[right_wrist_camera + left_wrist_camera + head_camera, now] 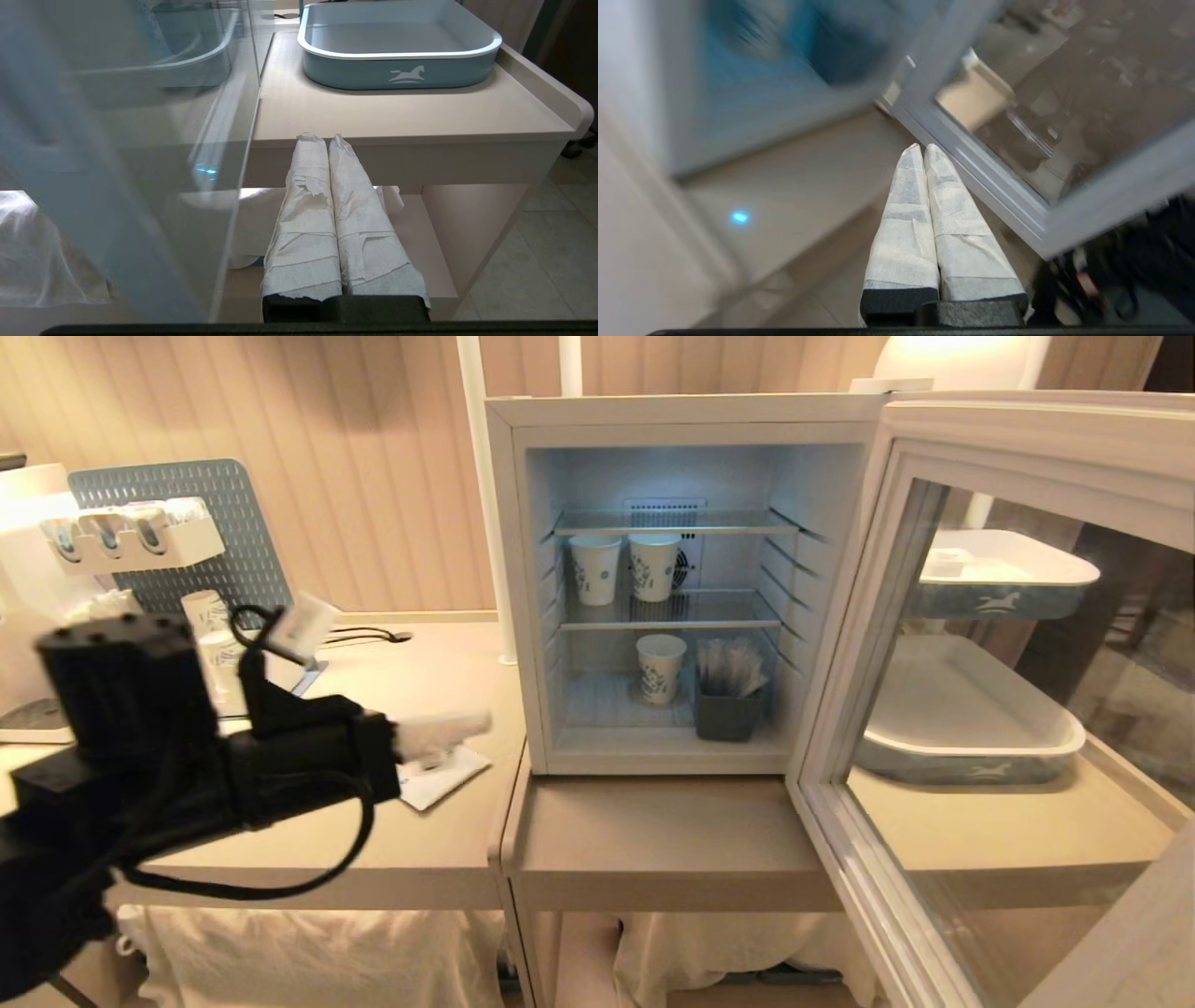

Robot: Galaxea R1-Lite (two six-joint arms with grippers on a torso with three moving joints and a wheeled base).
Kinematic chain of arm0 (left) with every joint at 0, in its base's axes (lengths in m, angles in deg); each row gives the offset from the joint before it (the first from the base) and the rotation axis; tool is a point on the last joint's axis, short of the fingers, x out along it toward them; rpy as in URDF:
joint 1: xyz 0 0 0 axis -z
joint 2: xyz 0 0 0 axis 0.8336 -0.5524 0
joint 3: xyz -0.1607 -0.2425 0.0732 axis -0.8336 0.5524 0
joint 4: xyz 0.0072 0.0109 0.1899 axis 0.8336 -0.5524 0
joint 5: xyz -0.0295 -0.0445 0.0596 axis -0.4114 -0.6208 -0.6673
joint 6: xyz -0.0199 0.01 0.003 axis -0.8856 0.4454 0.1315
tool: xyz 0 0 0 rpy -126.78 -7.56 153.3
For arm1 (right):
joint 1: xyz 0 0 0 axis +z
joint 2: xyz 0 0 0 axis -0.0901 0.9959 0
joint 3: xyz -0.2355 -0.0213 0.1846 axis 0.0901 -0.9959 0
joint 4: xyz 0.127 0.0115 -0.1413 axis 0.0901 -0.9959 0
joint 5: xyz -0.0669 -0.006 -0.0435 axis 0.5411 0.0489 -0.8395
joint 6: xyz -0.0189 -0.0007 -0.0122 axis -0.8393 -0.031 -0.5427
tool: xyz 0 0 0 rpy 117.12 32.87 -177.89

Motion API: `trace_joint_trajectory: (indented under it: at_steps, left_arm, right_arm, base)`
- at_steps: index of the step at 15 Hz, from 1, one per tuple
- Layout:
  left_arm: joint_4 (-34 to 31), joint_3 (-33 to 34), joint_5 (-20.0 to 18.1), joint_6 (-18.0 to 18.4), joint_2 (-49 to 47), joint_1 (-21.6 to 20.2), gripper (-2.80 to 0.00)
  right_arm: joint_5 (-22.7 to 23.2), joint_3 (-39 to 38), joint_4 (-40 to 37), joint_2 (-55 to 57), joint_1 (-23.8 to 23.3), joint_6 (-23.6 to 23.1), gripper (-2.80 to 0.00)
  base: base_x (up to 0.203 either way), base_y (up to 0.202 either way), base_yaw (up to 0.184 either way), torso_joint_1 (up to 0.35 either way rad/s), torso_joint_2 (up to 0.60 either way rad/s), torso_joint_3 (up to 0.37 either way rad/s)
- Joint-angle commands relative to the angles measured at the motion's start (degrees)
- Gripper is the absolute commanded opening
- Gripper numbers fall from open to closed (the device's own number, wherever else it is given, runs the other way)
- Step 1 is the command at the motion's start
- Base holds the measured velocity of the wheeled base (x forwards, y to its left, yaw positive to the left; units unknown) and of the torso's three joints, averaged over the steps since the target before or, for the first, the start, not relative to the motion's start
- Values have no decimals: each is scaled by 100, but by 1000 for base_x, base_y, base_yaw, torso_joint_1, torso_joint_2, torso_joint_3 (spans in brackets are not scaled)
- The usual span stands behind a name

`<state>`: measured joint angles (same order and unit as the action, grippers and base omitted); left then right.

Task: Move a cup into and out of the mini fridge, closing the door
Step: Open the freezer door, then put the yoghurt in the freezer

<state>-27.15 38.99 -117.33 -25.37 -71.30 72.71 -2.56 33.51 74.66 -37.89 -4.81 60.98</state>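
The white mini fridge [686, 411] stands on the counter with its interior lit. Its door [845, 700] is swung wide to the right; the frame also shows in the left wrist view [994, 186], and the glass in the right wrist view [140, 186]. My left gripper [481, 721] is held out level above the left table, short of the fridge's left wall. Its white-wrapped fingers are shut with nothing between them [923, 147]. My right gripper [322, 137] is shut and empty, low in front of the counter edge beside the open door. Cups are in view in the fridge.
Three blue-patterned paper cups [595, 569] and a grey holder of sachets [726, 709] stand on the fridge shelves. A flat white sachet [443, 782] lies on the table under my left gripper. A drinks machine [28, 569] and pegboard [233, 541] are at far left. Grey-blue trays [397, 51] sit behind the door.
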Motion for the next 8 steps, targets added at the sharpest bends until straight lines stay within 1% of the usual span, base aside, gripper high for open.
trace_joint_trajectory:
  at_steps: [1, 2, 3, 4, 5, 6, 7, 8]
  left_arm:
    - [-2256, -628, 255, 113, 1908, -510, -280]
    - [-3966, -1275, 437, 212, 2557, -761, -280]
    - [-5375, -2056, 610, 289, 3188, -977, -280]
    - [-6650, -2759, 772, 357, 3853, -1149, -280]
    - [-7819, -3475, 898, 412, 4416, -1277, -280]
    - [-8843, -4157, 990, 452, 4788, -1360, -280]
    - [-9930, -4906, 1078, 483, 5061, -1388, -280]
    - [-10797, -5439, 1165, 503, 5273, -1349, -280]
  right_arm:
    - [0, -1, -2, 8, 0, -2, -280]
    - [0, -1, -2, 8, 0, -2, -280]
    - [0, -1, -2, 8, 0, -2, -280]
    - [0, -1, -2, 8, 0, -2, -280]
    - [-7, -1, -2, 8, 0, -2, -280]
    - [0, -1, -2, 8, 0, -2, -280]
    - [0, -1, -2, 8, 0, -2, -280]
    - [0, -1, -2, 8, 0, -2, -280]
  base:
    - [0, 0, 0, 0, 0, 0]
    - [0, 0, 0, 0, 0, 0]
    - [0, 0, 0, 0, 0, 0]
    - [0, 0, 0, 0, 0, 0]
    - [0, 0, 0, 0, 0, 0]
    - [0, 0, 0, 0, 0, 0]
    - [0, 0, 0, 0, 0, 0]
    - [0, 0, 0, 0, 0, 0]
